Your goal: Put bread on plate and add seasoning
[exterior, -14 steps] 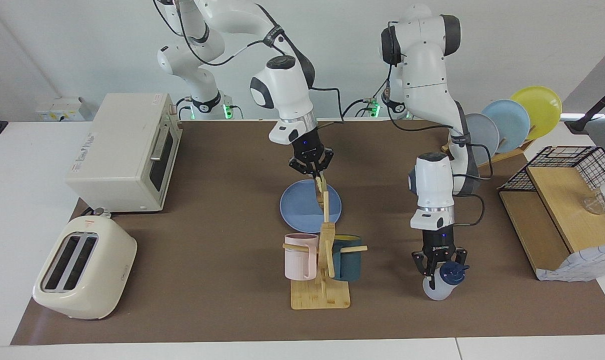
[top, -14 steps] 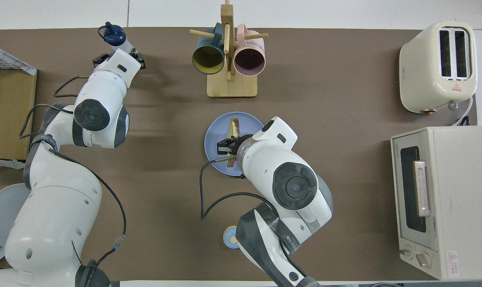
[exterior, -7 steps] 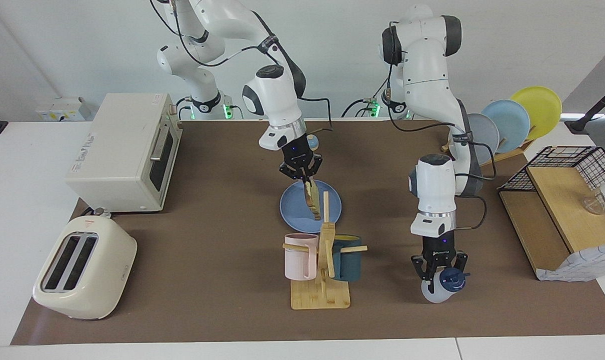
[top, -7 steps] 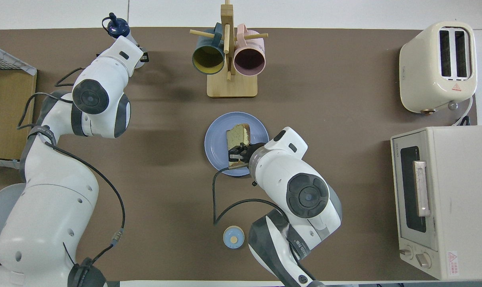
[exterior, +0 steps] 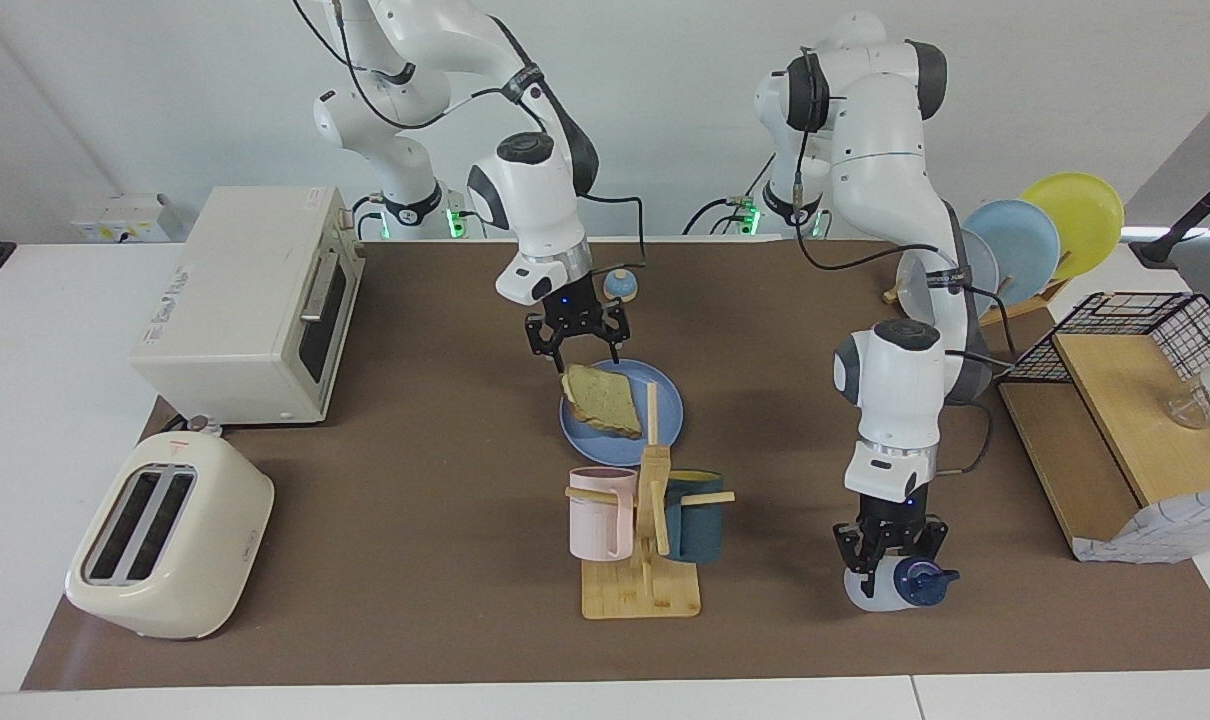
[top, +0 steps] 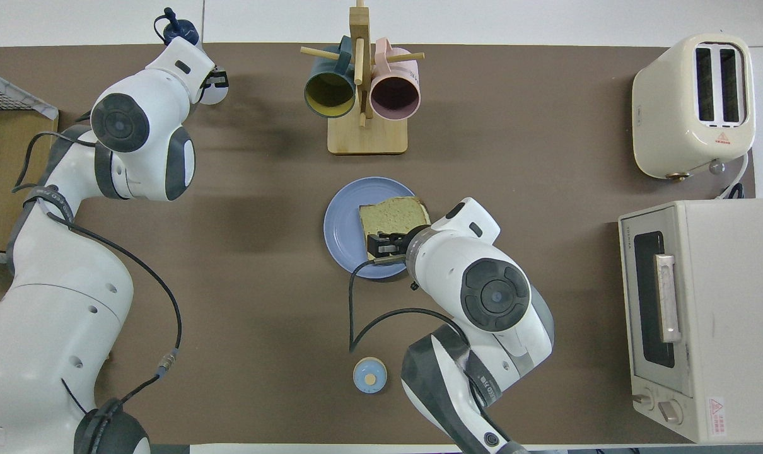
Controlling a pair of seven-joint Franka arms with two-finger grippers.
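The bread [exterior: 605,398] lies flat on the blue plate [exterior: 667,420] at mid table, one corner over the rim. My right gripper [exterior: 577,345] hangs open and empty just above the bread's edge nearer the robots. In the overhead view the bread [top: 394,217] and plate [top: 342,221] show beside that gripper [top: 381,243]. My left gripper [exterior: 890,548] is shut on the seasoning bottle [exterior: 870,590], held tilted on its side low over the mat, navy cap toward the left arm's end. From overhead the cap [top: 176,28] sticks out past the left gripper [top: 206,79].
A wooden mug tree [exterior: 645,560] with a pink and a teal mug stands just farther from the robots than the plate. Toaster [exterior: 170,535] and oven [exterior: 250,305] sit at the right arm's end. A blue-domed bell [exterior: 620,285], a plate rack [exterior: 1015,245] and a wire basket [exterior: 1125,420] are also there.
My right gripper opened and let go of the bread, which dropped from on edge to flat on the plate. My left gripper moved away from the robots with the bottle, tipping it further sideways.
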